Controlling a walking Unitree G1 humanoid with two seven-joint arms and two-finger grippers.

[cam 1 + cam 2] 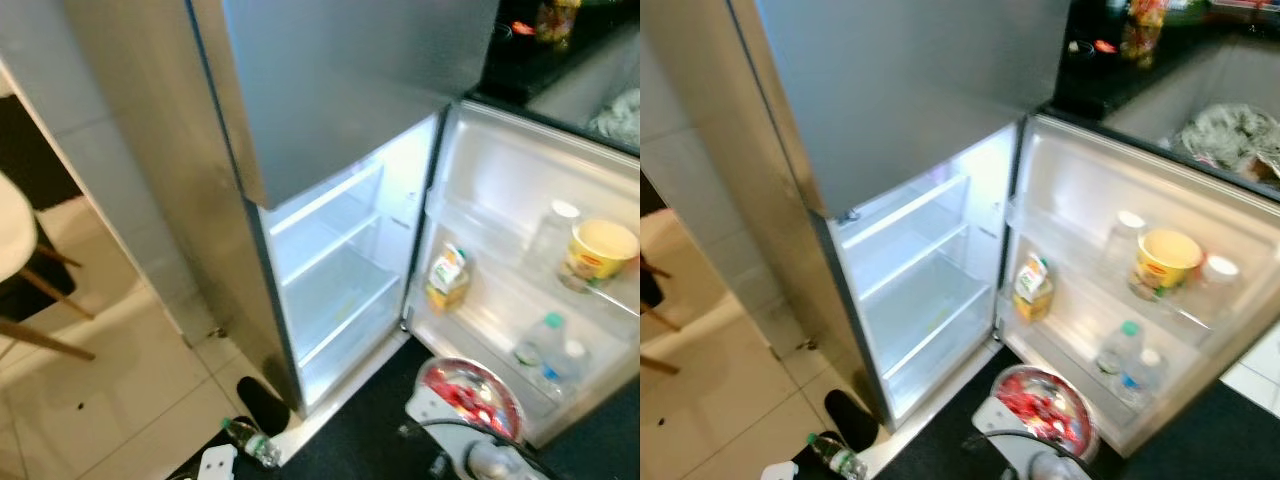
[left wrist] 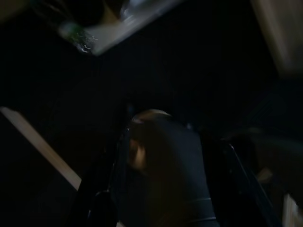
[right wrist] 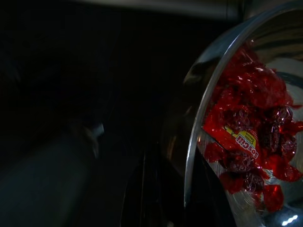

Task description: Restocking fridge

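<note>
Now the right gripper (image 3: 165,189) clamps the rim of a metal bowl (image 1: 468,396) of red sweets (image 3: 251,142) at five o'clock of the open fridge (image 1: 340,290); the left gripper's fingers cannot be judged.

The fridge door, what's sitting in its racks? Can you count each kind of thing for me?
Clear jars with white lids: 2
Yellow tub: 1
Yellow juice carton: 1
Clear water bottles: 2
Total: 6 things in the door racks.
</note>
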